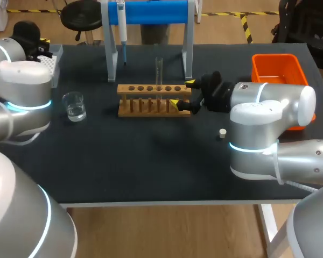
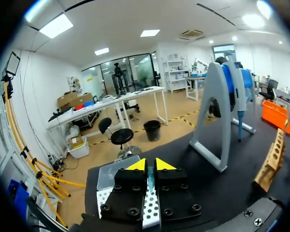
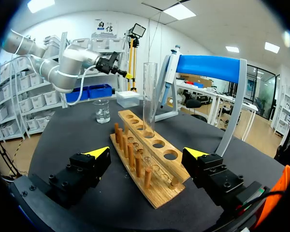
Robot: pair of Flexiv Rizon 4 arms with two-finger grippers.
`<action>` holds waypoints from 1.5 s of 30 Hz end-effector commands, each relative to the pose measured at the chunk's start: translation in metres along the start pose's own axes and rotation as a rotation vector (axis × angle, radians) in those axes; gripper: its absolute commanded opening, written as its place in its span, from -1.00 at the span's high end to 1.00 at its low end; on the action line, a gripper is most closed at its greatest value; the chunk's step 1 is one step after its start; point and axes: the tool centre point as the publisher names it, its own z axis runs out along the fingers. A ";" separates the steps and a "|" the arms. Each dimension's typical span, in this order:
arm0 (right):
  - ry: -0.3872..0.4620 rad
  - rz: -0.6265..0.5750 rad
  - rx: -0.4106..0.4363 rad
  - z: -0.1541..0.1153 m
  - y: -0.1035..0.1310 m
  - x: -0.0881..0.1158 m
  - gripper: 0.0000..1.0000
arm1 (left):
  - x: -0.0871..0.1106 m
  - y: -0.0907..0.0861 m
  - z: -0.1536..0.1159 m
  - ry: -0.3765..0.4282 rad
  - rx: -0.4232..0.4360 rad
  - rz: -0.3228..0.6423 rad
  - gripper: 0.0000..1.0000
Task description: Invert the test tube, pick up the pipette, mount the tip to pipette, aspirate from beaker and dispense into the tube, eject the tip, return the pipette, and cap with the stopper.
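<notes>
Step, judged: tip pickup closing out; pipette pickup next.
Stand [image 1: 151, 11] at table rear, pipette [image 1: 122, 27] hung on it.
Rack [image 1: 151, 99] mid-table; tube [image 1: 159, 67] upright in rack hole.
Next move calls for: left gripper off tip box, approach to pipette.
Right gripper: wide open at rack end, holding nothing.
Left gripper [image 2: 150, 165]: fingers nearly together over tip box [image 2: 108, 179], likely holding a pipette tip.

head: above-behind, down on table [image 1: 151, 161] | left wrist: stand [image 2: 217, 111] ahead of claw [image 2: 150, 165] | right wrist: rack [image 3: 150, 159] close | shared: rack
</notes>
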 end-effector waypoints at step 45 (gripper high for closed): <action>-0.002 0.000 0.000 -0.001 0.000 0.001 -1.00 | 0.258 -0.079 -0.121 0.890 -0.144 0.353 1.00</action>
